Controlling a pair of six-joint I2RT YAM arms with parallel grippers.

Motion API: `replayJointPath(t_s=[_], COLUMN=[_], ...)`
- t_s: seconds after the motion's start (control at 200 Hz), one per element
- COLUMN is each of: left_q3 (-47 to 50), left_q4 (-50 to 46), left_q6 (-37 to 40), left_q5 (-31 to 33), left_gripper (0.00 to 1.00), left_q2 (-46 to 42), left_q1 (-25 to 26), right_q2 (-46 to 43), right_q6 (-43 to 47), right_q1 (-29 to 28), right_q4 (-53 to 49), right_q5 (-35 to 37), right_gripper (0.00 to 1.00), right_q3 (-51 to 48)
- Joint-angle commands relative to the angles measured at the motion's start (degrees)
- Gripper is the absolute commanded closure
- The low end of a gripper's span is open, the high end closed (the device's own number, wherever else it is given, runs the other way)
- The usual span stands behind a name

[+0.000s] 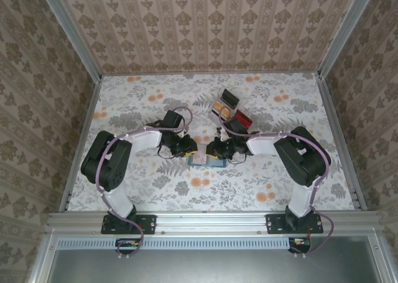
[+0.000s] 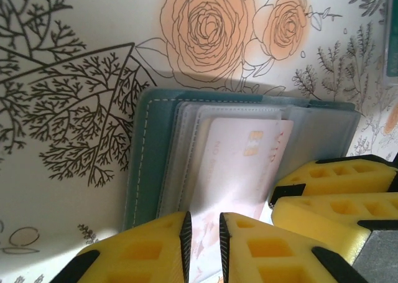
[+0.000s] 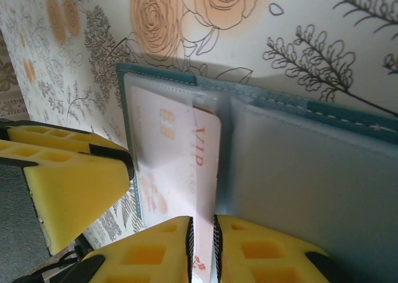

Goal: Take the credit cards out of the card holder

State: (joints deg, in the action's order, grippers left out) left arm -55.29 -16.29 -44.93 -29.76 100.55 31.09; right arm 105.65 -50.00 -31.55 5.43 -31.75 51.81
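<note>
Mid-table: one card holder (image 1: pixel 206 161), one pink card (image 2: pixel 239 171), two grippers

Open card holder lies between them, card half out of its sleeve (image 2: pixel 186 146). Jaws: right gripper (image 3: pixel 202 245) part open at card's edge; left gripper (image 2: pixel 204 236) near-closed over card, grip unclear.

The left gripper (image 2: pixel 205 224) and right gripper (image 3: pixel 202 227), part open at the credit card (image 2: pixel 239 171), crowd the card holder (image 1: pixel 207 161) from both sides, with the compartment tray (image 1: pixel 231 116) just beyond, while the surrounding table (image 1: pixel 137 102) lies open.

card (image 2: pixel 239 171) in card holder (image 1: pixel 207 161), tray (image 1: pixel 231 112) behind
</note>
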Motion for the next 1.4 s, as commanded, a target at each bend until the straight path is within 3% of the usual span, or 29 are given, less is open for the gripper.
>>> replayJointPath(t_s=[0.0, 0.44, 0.735, 0.965, 1.225, 1.395], left_q3=[-1.56, -0.26, -0.23, 0.53, 1.14, 0.51], left_q4=[-0.25, -2.33, -3.92, -4.37, -2.88, -3.07], left_q6=[1.5, 0.79, 2.68, 3.91, 3.5, 3.58], left_q5=[-0.92, -0.74, 0.2, -0.43, -1.47, -1.71], left_gripper=[0.78, 0.79, 0.75, 0.71, 0.71, 0.72], left_q2=[1.27, 3.68, 2.66, 0.94, 1.83, 2.26], left_q1=[0.11, -0.07, -0.65, -2.35, -2.21, -2.0], right_q2=[1.45, 3.65, 0.98, -3.71, -4.76, -2.62], right_q6=[-0.6, 0.11, 1.06, 4.2, 5.44, 4.5], right_q1=[-0.27, -0.27, -0.27, 0.65, 2.0, 2.02], right_q4=[-3.75, -3.55, 1.93, -1.1, -4.29, -4.29], right_q5=[1.54, 0.38, -0.34, 0.9, 1.33, -0.29], right_gripper=[0.79, 0.78, 0.94, 0.97, 0.97, 0.85], right_q3=[1.42, 2.43, -0.32, -1.8, -3.38, -1.62])
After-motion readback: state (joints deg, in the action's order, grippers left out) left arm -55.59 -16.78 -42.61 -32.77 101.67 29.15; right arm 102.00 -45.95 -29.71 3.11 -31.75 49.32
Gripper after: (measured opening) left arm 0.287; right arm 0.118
